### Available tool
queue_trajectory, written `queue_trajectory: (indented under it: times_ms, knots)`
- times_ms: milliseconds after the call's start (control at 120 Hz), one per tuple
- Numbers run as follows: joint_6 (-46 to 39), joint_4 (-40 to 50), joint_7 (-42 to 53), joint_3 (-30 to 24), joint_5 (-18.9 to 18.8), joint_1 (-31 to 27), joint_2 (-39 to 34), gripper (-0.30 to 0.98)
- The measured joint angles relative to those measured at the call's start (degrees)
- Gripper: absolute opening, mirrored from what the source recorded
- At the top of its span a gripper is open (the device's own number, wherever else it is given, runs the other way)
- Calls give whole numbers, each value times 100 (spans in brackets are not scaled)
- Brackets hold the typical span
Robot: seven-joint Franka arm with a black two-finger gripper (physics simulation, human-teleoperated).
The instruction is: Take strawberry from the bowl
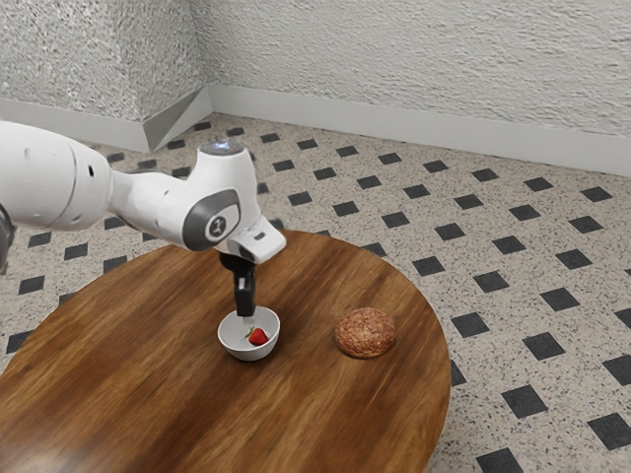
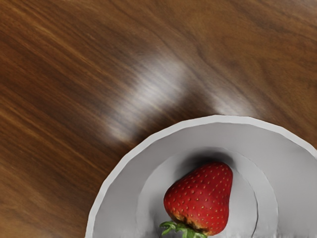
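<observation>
1. Strawberry [image 2: 200, 198] lies on its side in the white bowl [image 2: 223, 119], beneath my gripper [image 1: 246, 315], which points downward, presumably for a straight reach inside; whether it is clenched or released, I cannot tell.
2. Bowl walls probably stop the fruit rolling.
3. Apart from them, a bread roll [image 1: 366, 332] sits towards the exterior view's right, likely unneeded.
4. Round, glossy wooden table [image 1: 148, 335]; beyond, speckled floor [image 1: 513, 296] with dark squares, rough pale wall [image 1: 394, 69].

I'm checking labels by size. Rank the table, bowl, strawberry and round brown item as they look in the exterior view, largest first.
1. Table, even though cut off by the picture's edge
2. Bowl and round brown item: too alike to rank
3. Strawberry
</observation>
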State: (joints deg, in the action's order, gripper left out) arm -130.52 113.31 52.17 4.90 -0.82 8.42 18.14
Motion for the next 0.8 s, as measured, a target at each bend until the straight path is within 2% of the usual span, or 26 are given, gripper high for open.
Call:
queue_trajectory:
  times_ms: [242, 542, 800]
  knots:
    - [-754, 470, 576, 2, -5, 9, -157, 69]
    - [-1040, 1144, 1035, 3, 1, 100, -820, 68]
    - [-1065, 1164, 1282, 2, 27, 116, -777, 41]
